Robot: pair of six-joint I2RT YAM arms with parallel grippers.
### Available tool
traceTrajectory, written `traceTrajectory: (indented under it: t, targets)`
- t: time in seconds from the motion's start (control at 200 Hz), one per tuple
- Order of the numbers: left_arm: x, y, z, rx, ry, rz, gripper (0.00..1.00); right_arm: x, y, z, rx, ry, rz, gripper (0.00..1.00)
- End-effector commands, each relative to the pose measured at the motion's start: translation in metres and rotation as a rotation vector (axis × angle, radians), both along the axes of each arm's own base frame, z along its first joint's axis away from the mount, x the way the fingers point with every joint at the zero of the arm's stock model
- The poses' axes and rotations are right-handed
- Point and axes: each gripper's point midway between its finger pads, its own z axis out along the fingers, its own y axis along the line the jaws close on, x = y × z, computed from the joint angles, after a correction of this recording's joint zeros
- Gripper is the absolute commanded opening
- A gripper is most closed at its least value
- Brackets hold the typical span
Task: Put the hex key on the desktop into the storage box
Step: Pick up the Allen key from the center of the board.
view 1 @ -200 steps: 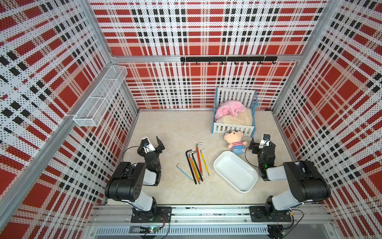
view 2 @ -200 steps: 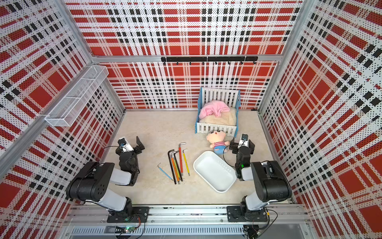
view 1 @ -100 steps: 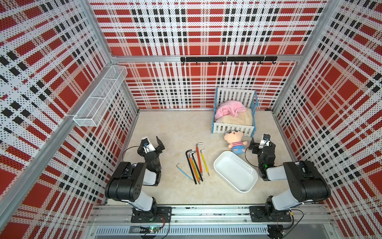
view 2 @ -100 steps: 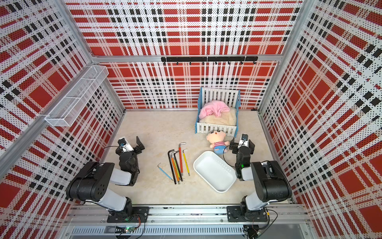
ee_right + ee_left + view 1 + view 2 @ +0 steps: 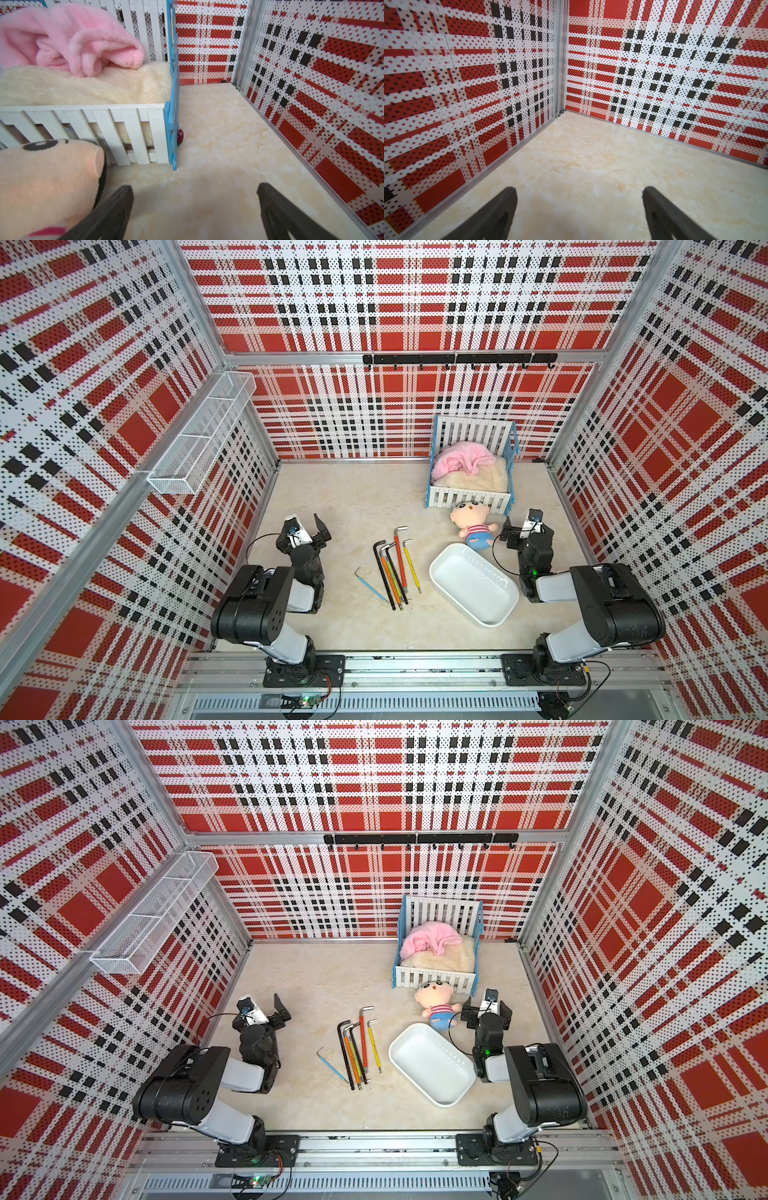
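Observation:
Several hex keys lie side by side in the middle of the desktop: a black one, a red one, a yellow one, and a small blue one set apart to their left. The storage box, a shallow white tray, sits empty just right of them. My left gripper hovers open left of the keys, over bare desktop. My right gripper is open behind the box, with nothing between its fingers.
A plush doll lies between the box and a white toy crib with blue ends and a pink blanket, close beside my right gripper. A wire basket hangs on the left wall. Plaid walls enclose three sides.

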Motion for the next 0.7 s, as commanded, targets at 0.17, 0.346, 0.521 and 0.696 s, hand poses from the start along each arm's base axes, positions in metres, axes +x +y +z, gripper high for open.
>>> traceTrajectory:
  t: [0.17,0.346,0.521,0.696]
  targets:
    - [0.004,-0.036,0.051,0.135,-0.016,0.008,0.99,0.003,-0.009,0.08,0.032,-0.108,-0.053,1.0]
    - [0.008,-0.056,0.111,0.008,-0.158,-0.015,0.99,-0.006,-0.008,0.162,0.01,-0.218,-0.086,1.0]
    - [0.03,-0.116,0.204,-0.265,-0.28,-0.189,0.99,-0.02,0.017,0.289,0.15,-0.279,-0.066,1.0]
    - [0.061,-0.134,0.209,-0.839,-0.228,-0.45,0.99,-0.005,0.007,0.228,0.529,0.074,-0.088,1.0]
